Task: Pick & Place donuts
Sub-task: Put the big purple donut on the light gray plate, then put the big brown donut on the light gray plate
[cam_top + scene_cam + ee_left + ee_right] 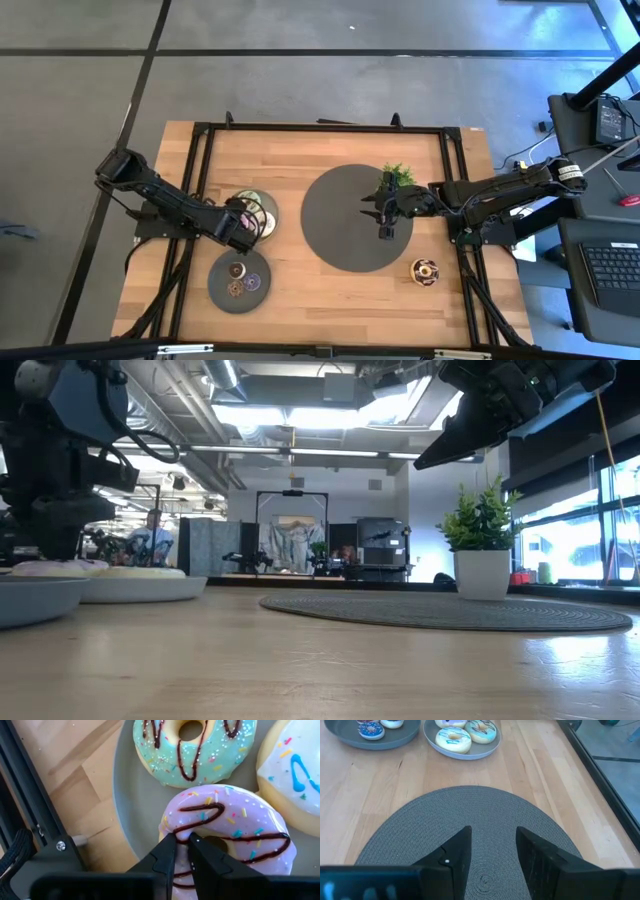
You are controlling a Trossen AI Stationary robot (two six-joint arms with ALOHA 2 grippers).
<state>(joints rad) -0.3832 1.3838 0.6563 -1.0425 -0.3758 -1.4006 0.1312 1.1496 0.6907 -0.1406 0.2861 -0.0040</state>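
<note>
In the left wrist view a grey plate (127,805) holds a pink donut (240,817) with chocolate stripes, a pale-green donut (200,750) and a cream donut (295,775). My left gripper (182,839) is shut on the pink one; in the high view it (243,222) sits over that plate (264,205). My right gripper (492,845) is open and empty above the round dark mat (350,225), next to the potted plant (397,175). A second plate (240,282) carries tiny donuts. A chocolate-sprinkled donut (425,270) lies on the table near the right edge. My left gripper pinches the pink donut's ring (182,822) on the side nearest the plate's rim. One finger (200,852) goes into the hole, the other finger (165,852) stands outside the ring. The fingers come from above, slanting down. I cannot tell whether the donut is off the plate.
The mat (470,820) fills the table's middle, with the plant in its white pot (482,560) at its far right edge. Black frame rails run along the table's left and right sides. Both plates (462,747) sit on the left half. A person shows in the room beyond.
</note>
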